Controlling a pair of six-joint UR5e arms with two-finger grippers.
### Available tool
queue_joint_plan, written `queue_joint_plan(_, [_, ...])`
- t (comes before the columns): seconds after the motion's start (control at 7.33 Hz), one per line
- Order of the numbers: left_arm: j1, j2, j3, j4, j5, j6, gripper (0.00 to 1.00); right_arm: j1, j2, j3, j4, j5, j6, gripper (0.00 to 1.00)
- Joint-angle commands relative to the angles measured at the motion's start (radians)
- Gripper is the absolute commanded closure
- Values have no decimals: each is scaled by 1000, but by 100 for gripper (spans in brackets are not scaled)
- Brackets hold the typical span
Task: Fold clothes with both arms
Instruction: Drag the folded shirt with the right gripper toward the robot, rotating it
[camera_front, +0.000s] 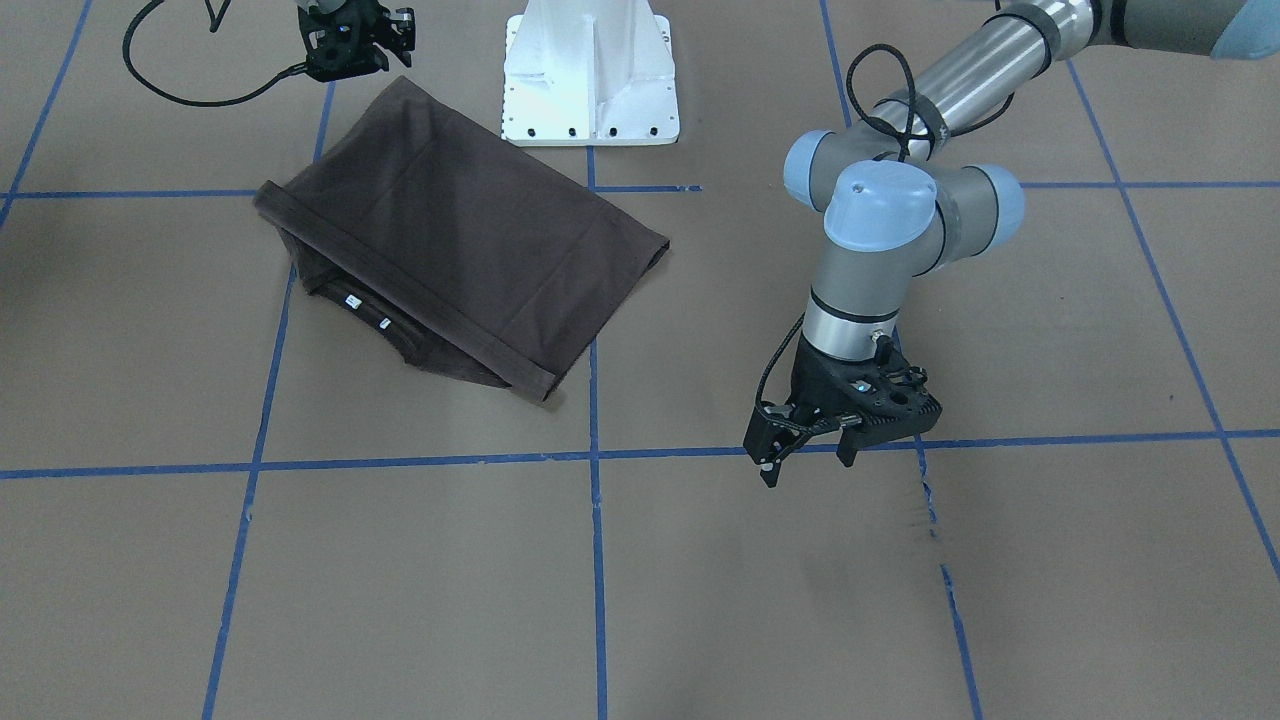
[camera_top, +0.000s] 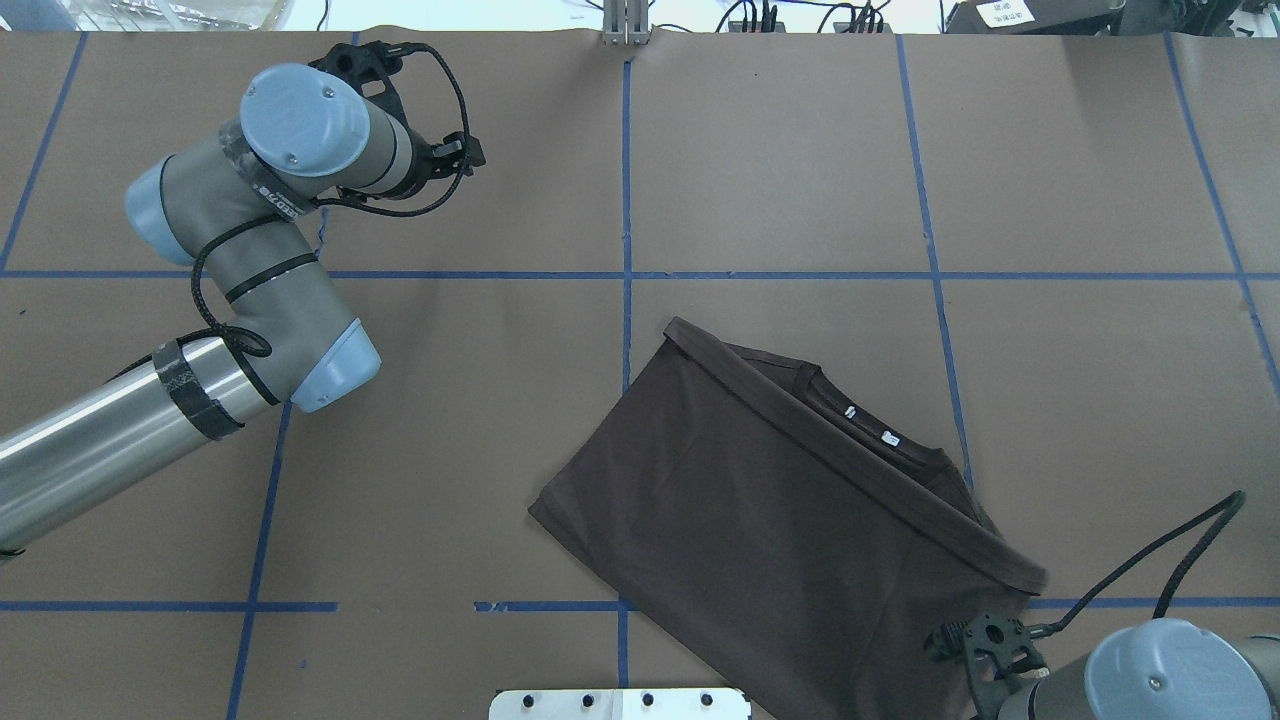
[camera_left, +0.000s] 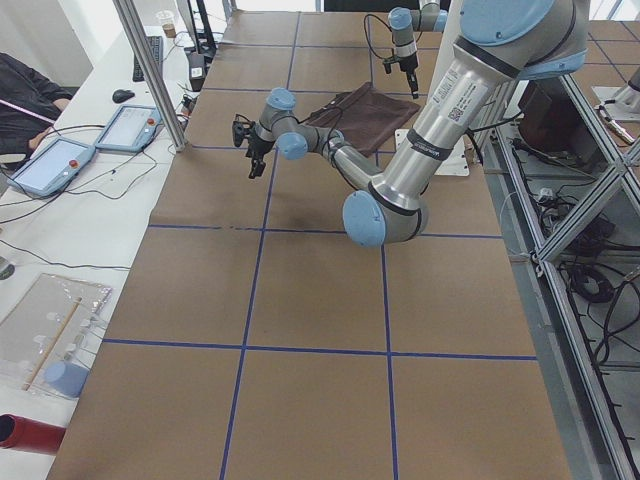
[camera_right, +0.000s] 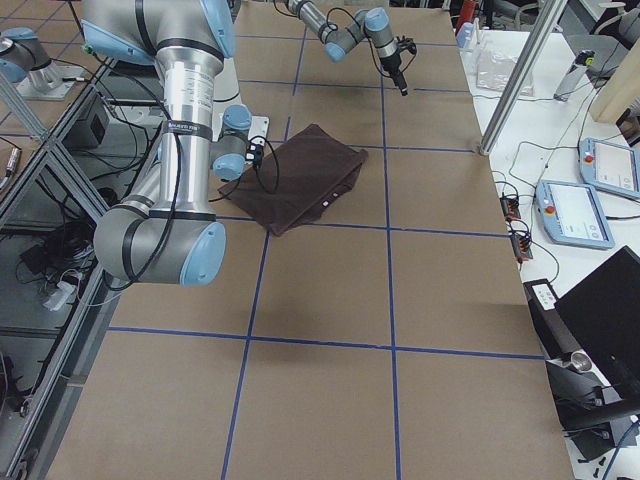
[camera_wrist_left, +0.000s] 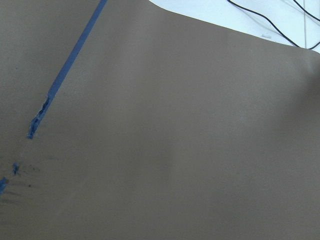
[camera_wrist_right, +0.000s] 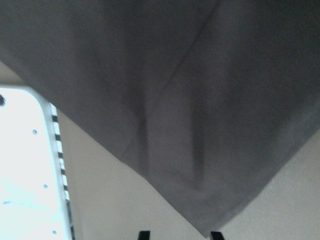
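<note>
The dark brown T-shirt (camera_front: 450, 250) (camera_top: 780, 520) lies folded flat on the brown table, with its collar and white neck labels (camera_top: 868, 428) peeking out past the folded-over hem. My left gripper (camera_front: 810, 458) hangs open above bare table, well away from the shirt, holding nothing; the left wrist view shows table paper, blue tape and a white surface with black cables. My right gripper (camera_front: 352, 42) (camera_top: 985, 645) hovers by the shirt's corner nearest the robot. In the right wrist view its fingertips (camera_wrist_right: 144, 234) stand apart above that shirt corner (camera_wrist_right: 165, 130), gripping nothing.
The white bolted pedestal (camera_front: 590, 80) (camera_top: 620, 703) sits next to the shirt's near edge. Blue tape lines (camera_front: 595, 455) grid the table. Cables run along the far table edge (camera_top: 760, 20). A side bench with control tablets (camera_left: 130, 125) lies beyond it.
</note>
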Motion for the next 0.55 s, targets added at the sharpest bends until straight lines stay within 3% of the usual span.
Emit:
queue_joint_plan(0.0, [91, 70, -152, 101, -76, -107, 0, 165, 99, 6, 1, -63, 10, 0])
queue_joint_plan(0.41, [366, 69, -325, 301, -67, -496, 2, 361, 155, -6, -1, -59, 9, 0])
